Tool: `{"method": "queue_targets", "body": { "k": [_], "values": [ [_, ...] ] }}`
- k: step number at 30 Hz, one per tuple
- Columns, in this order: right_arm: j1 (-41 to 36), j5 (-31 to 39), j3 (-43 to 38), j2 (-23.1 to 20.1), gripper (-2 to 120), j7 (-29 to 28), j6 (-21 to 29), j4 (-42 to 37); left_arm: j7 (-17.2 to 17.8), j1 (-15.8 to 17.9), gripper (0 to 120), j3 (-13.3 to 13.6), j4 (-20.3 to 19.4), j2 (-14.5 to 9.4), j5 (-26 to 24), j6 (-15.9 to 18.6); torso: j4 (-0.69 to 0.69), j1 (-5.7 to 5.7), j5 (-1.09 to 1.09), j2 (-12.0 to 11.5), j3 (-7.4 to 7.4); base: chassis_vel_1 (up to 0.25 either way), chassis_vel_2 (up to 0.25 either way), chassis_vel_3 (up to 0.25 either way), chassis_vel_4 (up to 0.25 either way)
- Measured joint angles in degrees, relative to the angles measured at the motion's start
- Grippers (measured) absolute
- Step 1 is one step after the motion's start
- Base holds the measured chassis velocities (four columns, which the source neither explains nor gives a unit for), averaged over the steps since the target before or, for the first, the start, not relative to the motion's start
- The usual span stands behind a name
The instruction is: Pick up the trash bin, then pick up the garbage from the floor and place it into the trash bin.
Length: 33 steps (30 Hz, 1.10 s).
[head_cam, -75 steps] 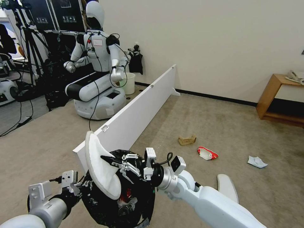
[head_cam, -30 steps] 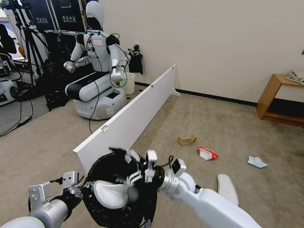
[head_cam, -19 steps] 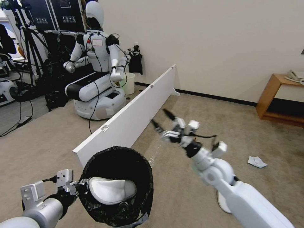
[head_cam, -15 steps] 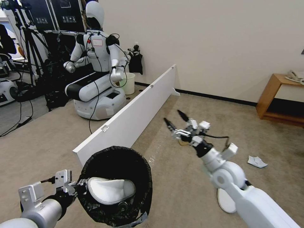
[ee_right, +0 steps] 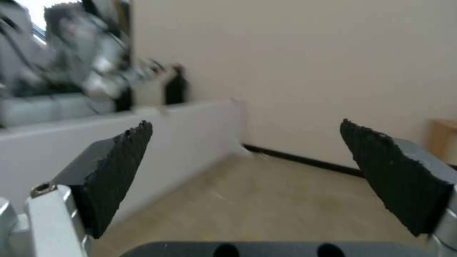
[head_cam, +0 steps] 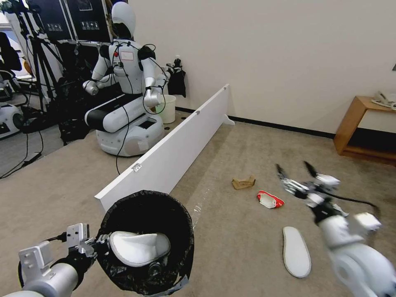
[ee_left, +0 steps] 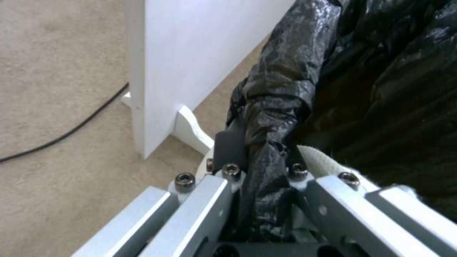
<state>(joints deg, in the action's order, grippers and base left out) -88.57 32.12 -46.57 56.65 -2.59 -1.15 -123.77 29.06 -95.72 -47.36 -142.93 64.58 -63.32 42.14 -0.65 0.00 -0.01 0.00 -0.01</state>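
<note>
A: Bin first? Left gripper (head_cam: 98,242) clamped on the trash bin (head_cam: 181,231) rim, one white slipper (head_cam: 138,248) inside.

B: Right gripper (head_cam: 298,173) spread, empty. Second slipper (head_cam: 296,250) lies below and nearer the robot than it, long axis toward the robot. Tissue hidden behind the arm.

I see a white board (head_cam: 181,140) standing on the carpet; a second robot (head_cam: 123,82) behind it (beside a cream bucket (head_cam: 167,108)); a wooden shelf (head_cam: 363,128) against the wall.
</note>
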Motion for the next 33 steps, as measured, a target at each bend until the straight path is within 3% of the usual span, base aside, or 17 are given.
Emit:
{"method": "queue_targets", "body": {
  "k": [4, 6, 8, 11, 33],
  "values": [
    [-6.4, -3.6, -5.4, 5.0, 100, 0.4, -1.1, -0.7, -0.7, -1.0, 2, 0.0, 0.3, 1.1, 3.4, 0.0, 0.0, 0.0, 0.02, 0.0, 0.0, 0.0, 0.0, 0.0, 0.0],
    [-7.5, -5.0, -6.2, 6.5, 100, 1.4, -2.1, -0.5, -1.0, -1.3, 2, -0.1, 0.6, 1.5, 4.5, 0.0, 0.0, 0.0, 0.02, 0.0, 0.0, 0.0, 0.0, 0.0, 0.0],
    [-9.0, -9.4, -8.0, 11.8, 100, 4.2, -5.3, 0.6, -1.0, -1.3, 2, -0.1, 1.5, 2.3, 6.3, 0.0, 0.0, 0.0, 0.03, 0.0, 0.0, 0.0, 0.0, 0.0, 0.0],
    [-9.1, -10.3, -8.1, 14.5, 100, 4.4, -5.7, 0.9, -1.2, -1.2, 2, 0.1, 2.2, 2.4, 7.0, 0.0, 0.0, 0.0, 0.0, 0.0, 0.0, 0.0, 0.0, 0.0, 0.0],
    [-7.9, -11.2, -5.6, 16.2, 100, 5.4, -6.6, 3.9, -1.6, -1.0, 2, 0.2, 3.1, 2.2, 7.5, 0.0, -0.01, 0.0, 0.01, 0.0, 0.01, 0.0, 0.0, 0.0, 0.0]
  ]
}}
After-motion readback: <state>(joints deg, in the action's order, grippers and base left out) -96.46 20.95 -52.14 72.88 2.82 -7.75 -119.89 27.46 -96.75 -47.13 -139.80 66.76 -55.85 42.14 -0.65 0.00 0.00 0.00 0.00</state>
